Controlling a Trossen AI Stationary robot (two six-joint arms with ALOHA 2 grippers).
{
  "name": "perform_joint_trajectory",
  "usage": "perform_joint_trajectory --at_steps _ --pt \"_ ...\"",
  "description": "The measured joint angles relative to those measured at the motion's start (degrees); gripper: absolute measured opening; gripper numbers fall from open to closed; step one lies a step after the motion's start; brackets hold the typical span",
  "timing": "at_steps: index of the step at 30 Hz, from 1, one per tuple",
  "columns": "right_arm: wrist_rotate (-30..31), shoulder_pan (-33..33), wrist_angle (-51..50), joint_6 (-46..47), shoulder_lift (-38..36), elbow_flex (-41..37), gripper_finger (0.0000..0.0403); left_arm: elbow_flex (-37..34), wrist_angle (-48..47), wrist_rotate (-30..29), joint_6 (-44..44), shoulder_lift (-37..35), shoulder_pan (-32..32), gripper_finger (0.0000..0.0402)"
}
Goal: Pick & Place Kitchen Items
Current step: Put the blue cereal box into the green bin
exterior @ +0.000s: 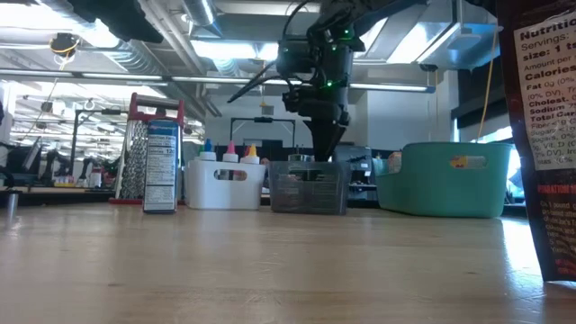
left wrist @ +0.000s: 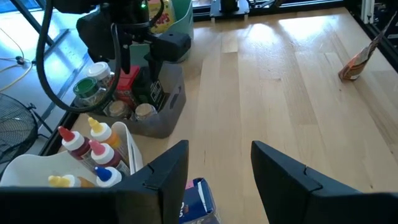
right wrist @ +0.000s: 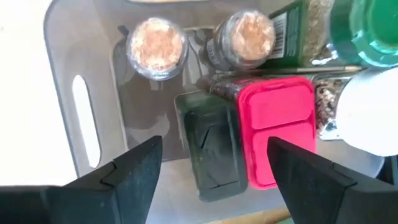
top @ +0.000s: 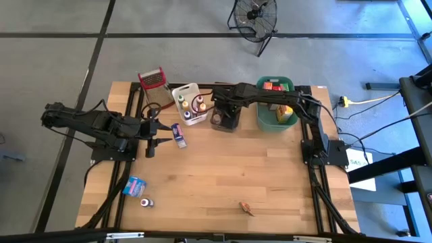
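The right end effector (right wrist: 214, 165) hangs over the grey tub (top: 225, 120) at upper centre, fingers apart around nothing, above a dark-lidded jar (right wrist: 209, 146) beside a pink-lidded one (right wrist: 277, 127). Lifting carelessly could clip neighbouring jars. The left end effector (left wrist: 219, 171) waits open near a blue box (top: 178, 134).

Far edge of my table (top: 270, 175): grater (top: 152, 78), white tub (top: 191, 94), grey bin (top: 217, 121), green tub (top: 264, 120); fan (top: 253, 17) beyond.

Bright, even overhead light; ceiling lamps (exterior: 216, 49) glare at twelve o'clock, and the near packet (exterior: 544, 135) at three o'clock blurs.
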Motion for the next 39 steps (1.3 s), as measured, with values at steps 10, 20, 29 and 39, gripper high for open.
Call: perform_joint_trajectory --at_steps 10,20,29,39 --pt "11.29 0.46 -8.08 6.52 -0.02 6.37 0.0293 0.18 -0.23 0.24 -2.63 -0.28 -0.02 0.0169" --pt "8.64 6.93 -10.86 13.42 -0.43 18.47 0.0293 1.6 -6.57 -0.17 0.45 -5.79 -0.75 0.0169" --pt "7.26 18.5 -1.64 14.74 -0.49 20.41 0.0293 -9.54 -2.94 -0.94 -7.24 -10.29 -2.48 0.0169" --pt "14.52 27.21 7.86 12.18 -0.04 17.25 0.0293 -14.72 0.26 -2.33 -11.93 -14.14 -4.35 0.0169"
